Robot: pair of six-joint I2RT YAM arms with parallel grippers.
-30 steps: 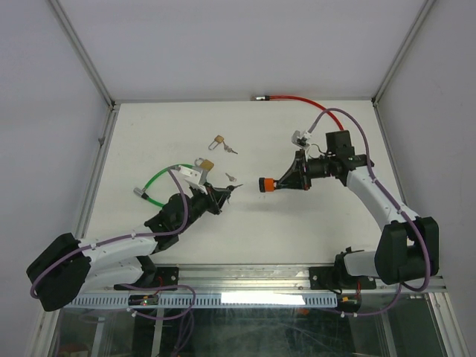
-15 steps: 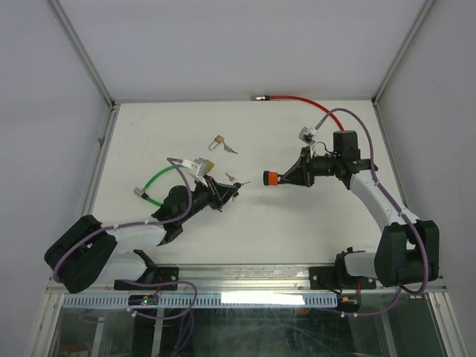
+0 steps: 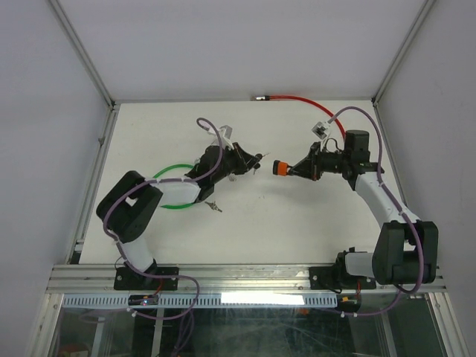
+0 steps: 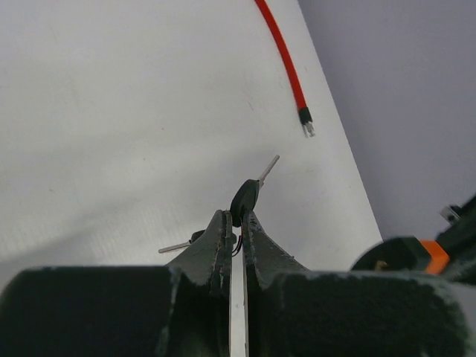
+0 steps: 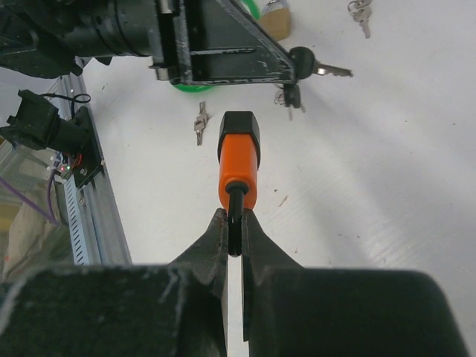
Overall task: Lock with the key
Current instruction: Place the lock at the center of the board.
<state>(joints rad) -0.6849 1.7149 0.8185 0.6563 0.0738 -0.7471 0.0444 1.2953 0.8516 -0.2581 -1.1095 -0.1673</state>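
Note:
My left gripper (image 4: 236, 216) is shut on the black head of a key (image 4: 247, 196), whose metal blade points away and up to the right. A second key (image 4: 177, 246) dangles from it. In the top view that left gripper (image 3: 248, 162) is raised over the table's middle, with the key (image 3: 256, 158) aimed at the orange padlock (image 3: 280, 168). A small gap separates them. My right gripper (image 5: 236, 216) is shut on the black shackle of the padlock (image 5: 239, 156), holding its body toward the left gripper. In the right wrist view the key (image 5: 312, 65) sits above and right of the lock.
A red cable (image 3: 297, 99) runs along the back edge. A green cable loop (image 3: 175, 204) lies under the left arm. A brass padlock (image 5: 276, 20) and loose keys (image 5: 201, 123) rest on the table. The aluminium rail (image 5: 85, 201) marks the near edge.
The left arm swung from the near left up toward the centre, carrying the key. The right gripper moved the orange lock slightly back and right, now facing the key.

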